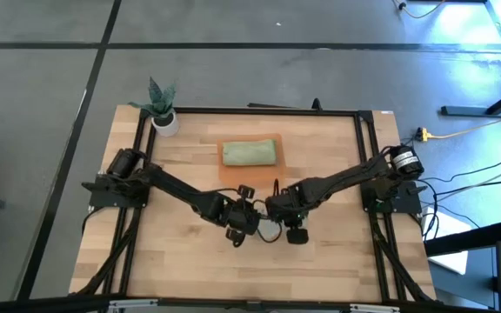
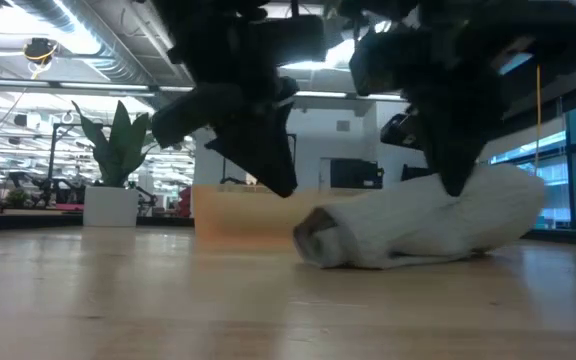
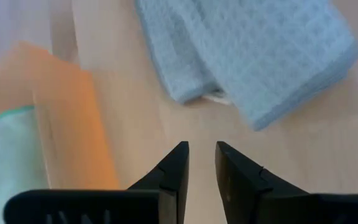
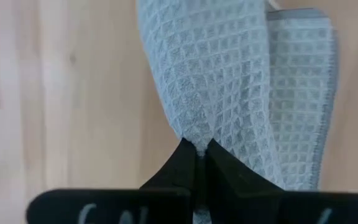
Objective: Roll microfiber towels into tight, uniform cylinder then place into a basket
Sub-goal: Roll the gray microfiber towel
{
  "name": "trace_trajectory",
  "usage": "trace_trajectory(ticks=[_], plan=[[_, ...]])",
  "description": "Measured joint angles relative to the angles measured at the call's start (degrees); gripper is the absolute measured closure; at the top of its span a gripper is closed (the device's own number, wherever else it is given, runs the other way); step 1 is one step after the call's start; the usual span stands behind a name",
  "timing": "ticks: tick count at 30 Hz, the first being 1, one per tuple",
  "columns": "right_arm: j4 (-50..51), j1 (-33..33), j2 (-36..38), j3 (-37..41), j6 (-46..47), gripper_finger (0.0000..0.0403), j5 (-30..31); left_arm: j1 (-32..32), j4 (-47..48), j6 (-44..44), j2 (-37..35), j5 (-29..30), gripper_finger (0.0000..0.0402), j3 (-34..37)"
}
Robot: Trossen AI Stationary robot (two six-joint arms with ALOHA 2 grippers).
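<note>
Two towels in play. Nearest: rolled grey towel lies on worktop at centre, roll loose, not yet in basket. Right gripper fingers clenched on its edge; left gripper just beside, fingers parted, grasping nothing. Farther back: orange basket already holds green towel. Beyond, plant pot. Left: tighten roll, place it.

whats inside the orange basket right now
One rolled green towel lies in the basket, filling most of it. Whatever might be under that towel is covered. The grey towel is on the table, outside the basket.
</note>
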State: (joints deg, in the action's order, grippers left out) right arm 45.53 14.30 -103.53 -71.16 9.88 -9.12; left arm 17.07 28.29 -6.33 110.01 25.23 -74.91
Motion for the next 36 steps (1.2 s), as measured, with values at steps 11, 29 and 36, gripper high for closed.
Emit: trace_trajectory(ticks=[11, 29, 36], plan=[[-1.1, 5.2, 0.0, 0.0, 2.8, 0.0385, -3.5, 4.0, -7.0, 0.2, 1.1, -4.2, 0.0333, -0.2], [-1.8, 9.3, -0.1, 0.0, 3.1, 0.0384, -16.3, 4.8, -25.0, -9.4, 7.9, -8.9, 0.0333, -0.2], [-1.6, 8.3, -0.1, 0.0, 1.5, 0.0384, -19.0, 3.9, -35.1, -14.5, 12.8, -9.5, 0.0333, -0.1]])
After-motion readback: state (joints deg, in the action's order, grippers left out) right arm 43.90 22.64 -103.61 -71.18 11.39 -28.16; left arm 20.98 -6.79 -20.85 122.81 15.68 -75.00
